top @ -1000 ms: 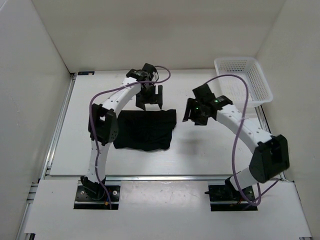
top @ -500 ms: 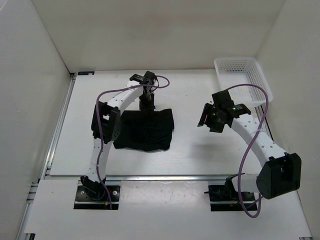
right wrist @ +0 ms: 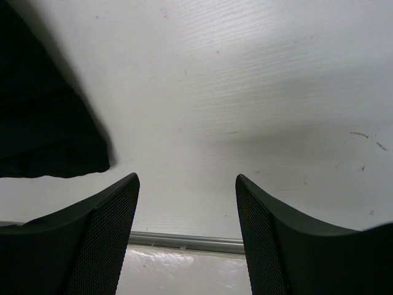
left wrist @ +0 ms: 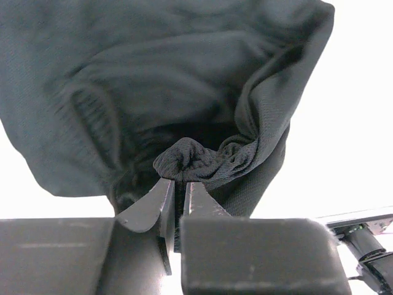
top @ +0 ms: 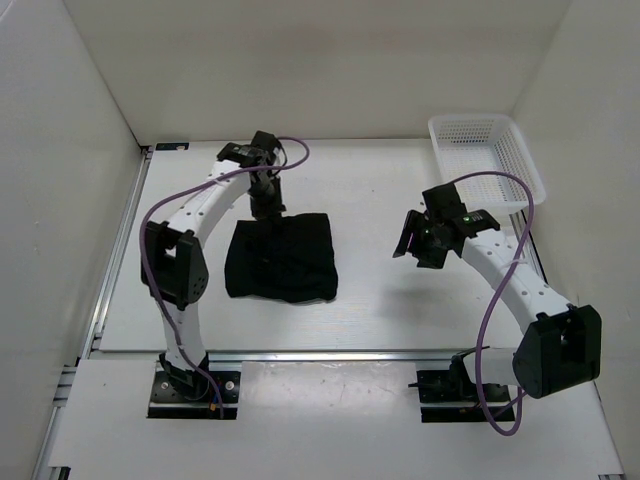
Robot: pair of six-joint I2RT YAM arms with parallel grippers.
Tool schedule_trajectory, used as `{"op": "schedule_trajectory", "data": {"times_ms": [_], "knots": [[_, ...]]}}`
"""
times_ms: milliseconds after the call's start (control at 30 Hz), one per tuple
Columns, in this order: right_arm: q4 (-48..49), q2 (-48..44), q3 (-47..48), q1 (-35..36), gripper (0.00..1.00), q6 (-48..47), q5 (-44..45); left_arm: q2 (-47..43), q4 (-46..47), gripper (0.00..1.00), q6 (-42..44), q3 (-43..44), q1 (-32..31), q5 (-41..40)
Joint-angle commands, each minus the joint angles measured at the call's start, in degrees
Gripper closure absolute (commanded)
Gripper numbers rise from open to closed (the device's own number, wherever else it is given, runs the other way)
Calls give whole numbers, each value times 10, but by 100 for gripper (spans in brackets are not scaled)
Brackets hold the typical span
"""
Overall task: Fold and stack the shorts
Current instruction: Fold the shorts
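- When viewed from above: one pair of black shorts (top: 280,258), folded to an almost square patch, flat on the white table (top: 380,300), left of the middle.
- Shows no clear long axis; only a little wider than deep, with the side edges nearly parallel to the table sides and the far edge a bit slanted.
- Cannot tell which side carries the waistband.
- Counted: one pair of shorts, two arms (top: 505,278), two grippers, one basket (top: 528,165).
- Left gripper (left wrist: 178,187) at the far edge of the shorts, toward its left corner: fingers pressed almost together, pinching a small bunched knot of the cloth.
- Soft, matte knit with a fine weave; deep folds and wrinkles running out from the pinched spot in the left wrist view.
- Right gripper (right wrist: 186,179) well apart from the shorts, above bare table, right of the middle: fingers spread wide, holding nothing; dark pads with a fine dotted texture.
- Basket white, plastic, rectangular, with lattice walls, at the far right corner of the table.
- Table smooth, white, with faint grain; metal rail (right wrist: 184,241) along its near edge.
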Motion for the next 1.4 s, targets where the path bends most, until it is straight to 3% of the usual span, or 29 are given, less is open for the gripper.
{"op": "schedule_trajectory", "data": {"times_ms": [0,200,300,333,367,400,600,833,1033,1167,1300,1367], "knots": [[2,-10,-5,-1,31,-11,-11,-61,-2,90,-4,-36,41,-9],[7,-16,-11,-1,31,-11,-16,-90,17,88,-4,-118,105,-21],[7,-16,-16,-1,31,-11,-16,-98,46,50,-4,-158,136,-34],[7,-21,-16,-1,31,-11,-16,-98,53,31,-4,-166,144,-39],[7,-21,-21,-1,31,-11,-21,-84,64,3,-4,-178,160,-44],[7,-21,-21,-1,31,-11,-21,-77,72,1,-4,-178,167,-44],[1,-41,-27,-1,30,-11,-21,-104,67,1,20,-193,192,-56],[11,-34,-39,-1,29,-11,-28,-159,110,1,68,-303,211,44],[11,-29,-39,-1,29,-11,-34,-120,160,1,53,-342,216,79],[11,-29,-39,-1,28,-11,-34,-78,181,29,40,-325,216,69],[11,-29,-39,-1,28,-11,-34,-60,181,41,40,-299,209,56],[11,-29,-39,-1,28,-11,-34,-46,181,42,40,-293,204,56]]}}
